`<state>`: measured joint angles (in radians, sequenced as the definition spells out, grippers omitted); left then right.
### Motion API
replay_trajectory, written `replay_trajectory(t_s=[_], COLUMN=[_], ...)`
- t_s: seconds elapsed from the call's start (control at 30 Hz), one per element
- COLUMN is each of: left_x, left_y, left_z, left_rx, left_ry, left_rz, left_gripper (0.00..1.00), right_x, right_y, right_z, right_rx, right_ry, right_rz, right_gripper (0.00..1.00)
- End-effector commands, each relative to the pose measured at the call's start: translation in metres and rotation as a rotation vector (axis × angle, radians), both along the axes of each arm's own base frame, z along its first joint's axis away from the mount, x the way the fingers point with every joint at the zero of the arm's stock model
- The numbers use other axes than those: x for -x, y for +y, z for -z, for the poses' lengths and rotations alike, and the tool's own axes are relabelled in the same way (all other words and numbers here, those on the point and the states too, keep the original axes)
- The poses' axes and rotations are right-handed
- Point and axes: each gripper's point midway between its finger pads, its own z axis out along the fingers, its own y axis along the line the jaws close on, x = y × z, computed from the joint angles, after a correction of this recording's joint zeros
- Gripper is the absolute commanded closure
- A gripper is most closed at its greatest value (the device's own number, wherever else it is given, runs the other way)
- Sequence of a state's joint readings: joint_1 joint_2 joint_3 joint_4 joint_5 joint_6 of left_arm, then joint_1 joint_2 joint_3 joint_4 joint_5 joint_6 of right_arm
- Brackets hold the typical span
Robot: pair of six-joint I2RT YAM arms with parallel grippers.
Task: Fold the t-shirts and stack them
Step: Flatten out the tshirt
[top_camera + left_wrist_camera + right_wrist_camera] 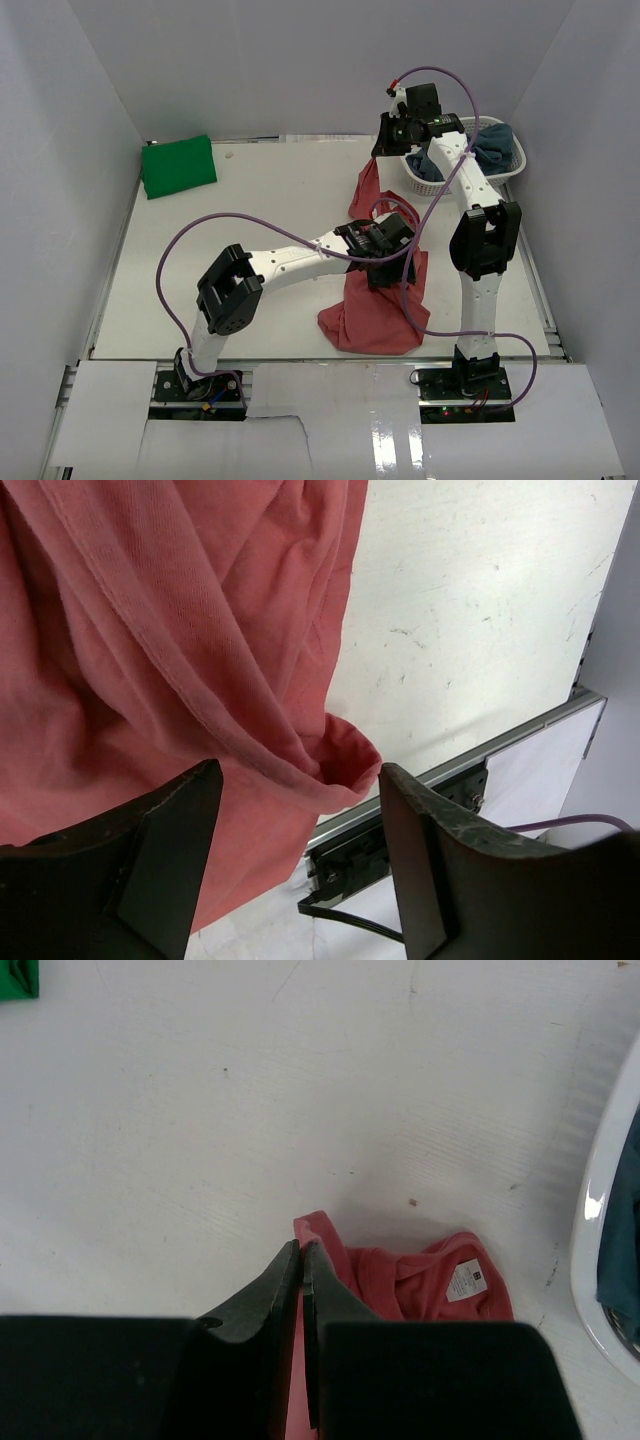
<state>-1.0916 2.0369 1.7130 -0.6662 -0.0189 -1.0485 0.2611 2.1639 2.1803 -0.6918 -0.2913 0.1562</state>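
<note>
salmon-red t-shirt (pixel 375 310) held up mid-table, other things out at the edges
a white lattice basket (pixel 428 185) of grey-blue t-shirts (pixel 495 145) is seen far right, a folded green t-shirt (pixel 178 166) far left; a purple cable (pixel 405 295) hangs above the salmon cloth. the right gripper (pixel 300 1250) is clamped on a raised hem, the left gripper (pixel 300 772) is released, spread either side of a dangling sleeve cuff; the rest is bunched on the table (pixel 250 200).
</note>
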Motion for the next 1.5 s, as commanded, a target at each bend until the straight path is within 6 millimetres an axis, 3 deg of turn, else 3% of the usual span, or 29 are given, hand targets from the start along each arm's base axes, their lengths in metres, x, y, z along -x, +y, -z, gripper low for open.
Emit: replay_trajectory(t_s=[0.0, 0.23, 0.43, 0.5, 0.67, 0.77, 0.93, 0.97, 1.03, 1.07, 1.13, 1.33, 1.47], left_x=[0.000, 0.001, 0.003, 0.003, 0.010, 0.009, 0.009, 0.009, 0.009, 0.009, 0.009, 0.014, 0.008], left_y=[-0.009, -0.009, -0.009, -0.010, -0.013, -0.013, -0.010, -0.009, -0.008, -0.007, -0.006, 0.000, 0.026], left_z=[-0.022, -0.019, -0.012, -0.008, 0.004, 0.006, 0.011, 0.012, 0.013, 0.012, 0.012, -0.003, -0.029], left_rx=[0.049, 0.045, 0.038, 0.032, 0.028, 0.026, 0.017, 0.015, 0.012, 0.014, 0.010, 0.028, 0.029], left_ry=[-0.011, -0.005, 0.009, 0.011, 0.057, 0.056, 0.068, 0.068, 0.068, 0.065, 0.065, 0.052, 0.026], left_rz=[-0.006, -0.003, 0.002, 0.003, 0.031, 0.031, 0.026, 0.024, 0.024, 0.021, 0.020, 0.053, 0.065], left_gripper=[0.29, 0.45, 0.44, 0.50, 0.50, 0.58, 0.58, 0.60, 0.74, 0.88, 1.00, 1.00, 1.00], right_x=[-0.003, -0.004, -0.003, -0.003, -0.002, -0.001, -0.001, -0.001, -0.001, 0.000, -0.001, -0.001, -0.002], right_y=[0.000, 0.000, 0.001, 0.001, 0.001, 0.002, 0.002, 0.002, 0.002, 0.002, 0.001, -0.002, -0.008], right_z=[-0.024, -0.021, -0.023, -0.024, -0.024, -0.024, -0.025, -0.026, -0.026, -0.026, -0.027, -0.024, -0.022], right_rx=[-0.023, -0.022, -0.025, -0.025, -0.026, -0.028, -0.029, -0.031, -0.031, -0.030, -0.028, -0.017, -0.002], right_ry=[-0.071, -0.065, -0.069, -0.071, -0.070, -0.070, -0.072, -0.076, -0.074, -0.075, -0.077, -0.072, -0.069], right_rz=[-0.018, -0.020, -0.024, -0.025, -0.028, -0.030, -0.034, -0.035, -0.035, -0.034, -0.031, -0.016, 0.012], right_gripper=[0.92, 0.92, 0.92, 0.92, 0.92, 0.92, 0.92, 0.92, 0.92, 0.92, 0.92, 0.92, 0.92])
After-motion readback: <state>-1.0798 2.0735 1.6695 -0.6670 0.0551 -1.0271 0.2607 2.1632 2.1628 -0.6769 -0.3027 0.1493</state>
